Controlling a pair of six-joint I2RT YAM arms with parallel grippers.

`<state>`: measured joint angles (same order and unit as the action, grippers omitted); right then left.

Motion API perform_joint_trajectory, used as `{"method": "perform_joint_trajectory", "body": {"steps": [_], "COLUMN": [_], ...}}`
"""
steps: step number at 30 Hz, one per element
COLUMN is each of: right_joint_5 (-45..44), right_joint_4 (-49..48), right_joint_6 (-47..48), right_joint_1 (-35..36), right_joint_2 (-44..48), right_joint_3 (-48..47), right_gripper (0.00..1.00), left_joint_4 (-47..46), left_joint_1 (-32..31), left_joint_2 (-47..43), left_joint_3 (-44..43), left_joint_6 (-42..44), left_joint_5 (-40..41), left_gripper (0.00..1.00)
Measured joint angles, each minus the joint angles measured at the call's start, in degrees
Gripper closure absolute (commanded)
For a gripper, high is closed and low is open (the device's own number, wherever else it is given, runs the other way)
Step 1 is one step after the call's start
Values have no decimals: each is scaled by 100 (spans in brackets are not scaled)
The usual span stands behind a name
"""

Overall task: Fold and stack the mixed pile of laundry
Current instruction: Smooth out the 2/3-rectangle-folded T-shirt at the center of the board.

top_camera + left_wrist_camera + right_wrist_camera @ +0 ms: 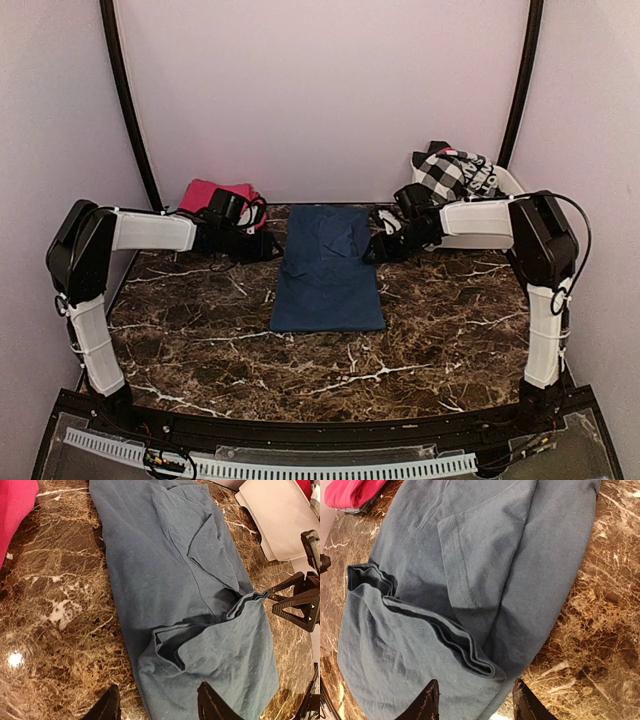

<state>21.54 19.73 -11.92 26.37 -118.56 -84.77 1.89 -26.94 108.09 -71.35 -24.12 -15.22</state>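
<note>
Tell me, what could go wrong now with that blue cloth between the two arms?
1. The left end effector and right end effector stand open over the navy cloth; a low move could snag its loose folded edge and undo the fold.
2. That edge lies bunched and wrinkled, so a stack may turn out lopsided.
3. The left arm sits close to the pink cloth and might drag it.

Only possible white lettering on the checked garment (455, 172), too small to read.
</note>
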Motion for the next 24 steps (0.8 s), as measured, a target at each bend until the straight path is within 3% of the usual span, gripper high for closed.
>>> {"method": "perform_joint_trajectory", "body": {"steps": [14, 24], "right_joint_5": [76, 131], "right_joint_4": [13, 9], "right_joint_6": [122, 175], "right_joint_1": [-63, -87], "right_joint_2": [-507, -575], "right_joint_3": [-483, -599], "right_gripper": [62, 89], "left_joint_4": [120, 120], "left_joint_1": [0, 9], "left_joint_2": [531, 688], "left_joint_3": [-448, -450], "left_joint_6": [96, 96], "left_joint_5": [-44, -103], "left_gripper": [47, 52]}}
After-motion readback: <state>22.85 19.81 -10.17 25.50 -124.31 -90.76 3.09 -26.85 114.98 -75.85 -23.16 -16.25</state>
